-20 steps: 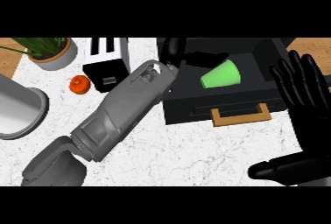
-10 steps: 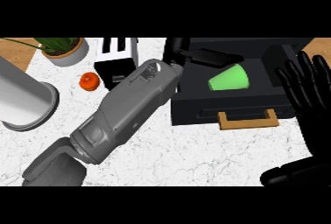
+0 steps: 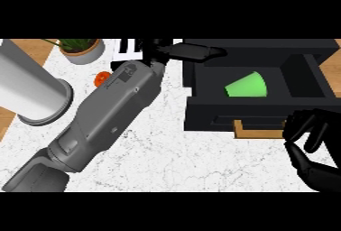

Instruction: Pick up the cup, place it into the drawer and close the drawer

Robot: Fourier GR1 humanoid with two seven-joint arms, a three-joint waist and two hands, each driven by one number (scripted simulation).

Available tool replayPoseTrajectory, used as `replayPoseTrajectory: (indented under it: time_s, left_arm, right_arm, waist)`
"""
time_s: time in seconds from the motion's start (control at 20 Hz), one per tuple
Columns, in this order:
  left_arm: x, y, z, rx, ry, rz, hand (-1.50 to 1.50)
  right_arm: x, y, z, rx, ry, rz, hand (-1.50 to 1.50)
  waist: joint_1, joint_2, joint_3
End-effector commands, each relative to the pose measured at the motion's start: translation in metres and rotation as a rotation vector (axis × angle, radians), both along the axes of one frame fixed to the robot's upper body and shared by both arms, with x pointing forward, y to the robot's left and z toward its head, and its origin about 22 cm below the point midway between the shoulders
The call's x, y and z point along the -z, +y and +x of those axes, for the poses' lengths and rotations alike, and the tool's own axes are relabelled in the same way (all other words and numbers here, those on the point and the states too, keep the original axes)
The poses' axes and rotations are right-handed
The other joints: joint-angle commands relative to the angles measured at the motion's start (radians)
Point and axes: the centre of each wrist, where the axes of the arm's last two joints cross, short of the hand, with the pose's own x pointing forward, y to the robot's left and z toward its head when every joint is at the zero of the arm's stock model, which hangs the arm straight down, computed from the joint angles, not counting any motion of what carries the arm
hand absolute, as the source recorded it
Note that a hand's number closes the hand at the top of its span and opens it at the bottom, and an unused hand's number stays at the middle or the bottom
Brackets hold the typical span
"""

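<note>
With the cup point(image 3: 248, 85) lying in the open drawer point(image 3: 266, 122), your nearer right robot hand point(image 3: 307, 140), clenched on nothing, sits just beside the drawer's front.

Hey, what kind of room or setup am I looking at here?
Probably a kitchen counter: a white marbled worktop, an open black drawer holding a green cup, and a potted plant.

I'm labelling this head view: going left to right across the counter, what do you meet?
White cylinder → potted plant → orange fruit → left forearm → green cup in the open drawer → wooden handle → right robot hand.
</note>
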Motion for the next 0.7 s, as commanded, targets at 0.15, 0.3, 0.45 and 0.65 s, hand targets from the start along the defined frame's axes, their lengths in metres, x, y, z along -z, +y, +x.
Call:
replayPoseTrajectory:
  time_s: [0.15,0.3,0.45,0.65]
  left_arm:
    - [0.029,0.074,-0.018,-0.082,0.028,-0.056,-1.50]
    - [0.043,0.102,-0.039,-0.095,0.052,-0.053,-1.50]
    - [0.036,0.140,-0.056,-0.086,0.068,-0.052,-1.50]
    - [0.065,0.170,-0.078,-0.124,0.078,-0.080,-1.50]
  right_arm:
    - [0.006,-0.016,-0.011,0.000,0.016,-0.198,1.50]
    - [-0.002,0.004,-0.020,0.007,0.028,-0.255,1.50]
    - [0.003,-0.007,0.000,0.081,0.067,-0.274,1.50]
    - [0.022,0.013,0.005,0.059,0.071,-0.344,1.50]
  waist:
    - [0.013,-0.002,0.000]
    - [0.018,-0.004,0.000]
    - [0.027,-0.002,0.000]
    - [0.007,0.005,0.000]
